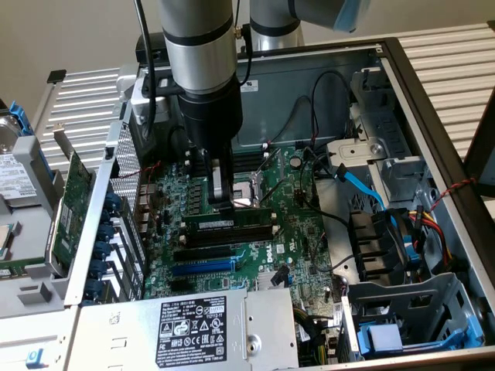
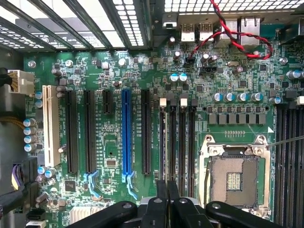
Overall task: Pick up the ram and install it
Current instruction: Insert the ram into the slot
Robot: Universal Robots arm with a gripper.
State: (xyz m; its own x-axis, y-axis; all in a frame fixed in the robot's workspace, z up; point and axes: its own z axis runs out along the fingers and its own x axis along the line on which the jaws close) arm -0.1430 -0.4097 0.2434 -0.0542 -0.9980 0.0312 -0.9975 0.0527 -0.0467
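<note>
The claw (image 1: 221, 202) points down with its two fingers pressed together. The ram (image 1: 240, 220) stands on its long edge in a slot on the green board (image 1: 298, 232), right under the claw's tips. I cannot tell if they touch.

Exterior high, oblique; wrist close above motherboard (image 2: 142, 71)

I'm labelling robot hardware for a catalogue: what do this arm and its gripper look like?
The arm is a silver-grey metal cylinder with a dark band. A black cable runs alongside it. A joint behind has a light-blue cap. The gripper has a black rounded body with a pale metal piece below; in the wrist view its linkage bars are glossy black.
</note>
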